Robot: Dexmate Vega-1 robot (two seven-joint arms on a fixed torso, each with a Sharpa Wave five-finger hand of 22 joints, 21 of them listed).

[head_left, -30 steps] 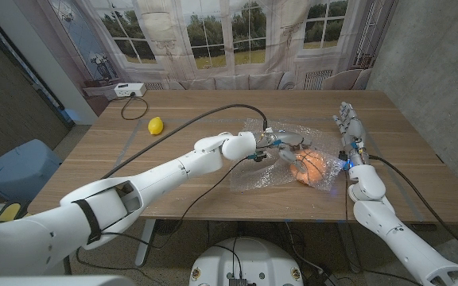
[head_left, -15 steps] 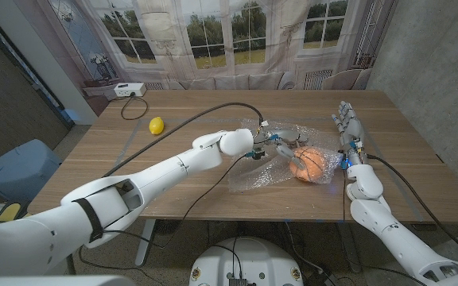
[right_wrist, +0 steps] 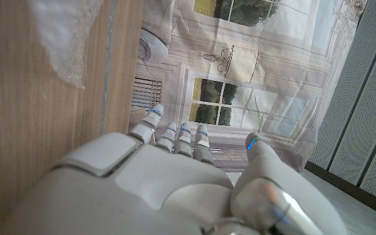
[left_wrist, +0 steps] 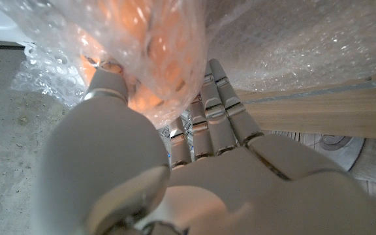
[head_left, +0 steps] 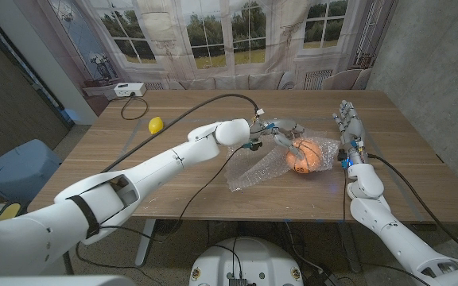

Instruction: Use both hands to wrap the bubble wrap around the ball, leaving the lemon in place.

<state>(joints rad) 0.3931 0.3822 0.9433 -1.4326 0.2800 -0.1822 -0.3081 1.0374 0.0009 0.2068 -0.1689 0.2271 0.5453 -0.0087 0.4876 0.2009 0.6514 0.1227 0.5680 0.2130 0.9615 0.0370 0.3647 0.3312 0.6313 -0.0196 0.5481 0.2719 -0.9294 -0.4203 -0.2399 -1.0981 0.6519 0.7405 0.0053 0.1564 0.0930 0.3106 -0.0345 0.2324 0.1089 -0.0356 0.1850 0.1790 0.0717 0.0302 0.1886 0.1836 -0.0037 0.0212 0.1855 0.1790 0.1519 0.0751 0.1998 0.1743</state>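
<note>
Orange ball (head_left: 306, 156) sits on the wooden table (head_left: 189, 171), right of centre, partly covered by the clear bubble wrap (head_left: 259, 168). One side of the sheet is lifted up against the ball's left face; the rest trails down-left onto the tabletop as a crumpled flap. A further bit of wrap shows behind and right of the ball, toward the right hand.

Left hand (head_left: 277, 135) is at the ball's upper-left, fingers on the wrap, holding the sheet up against the ball. Left wrist view: its fingers (left_wrist: 209, 111) and thumb reach into the wrap, with the orange ball (left_wrist: 150, 52) showing through the plastic (left_wrist: 292, 39) right at the fingertips. Grip reads as holding the bubble wrap.

Right hand (head_left: 350, 131) is held above the table just right of the ball, fingers straight and pointing away from the robot, holding nothing. Whether it touches the wrap edge, I can't tell. Right wrist view: fingers (right_wrist: 175, 137) extended side by side well above the table surface, a corner of bubble wrap (right_wrist: 64, 39) lying on the wood ahead of them.

Lemon (head_left: 156, 125) is well apart on the left side of the table, clear of both hands and the wrap. A white power strip (head_left: 130, 90) sits at the far-left table edge, with a black cable (head_left: 213, 106) running across the table to the left arm.
</note>
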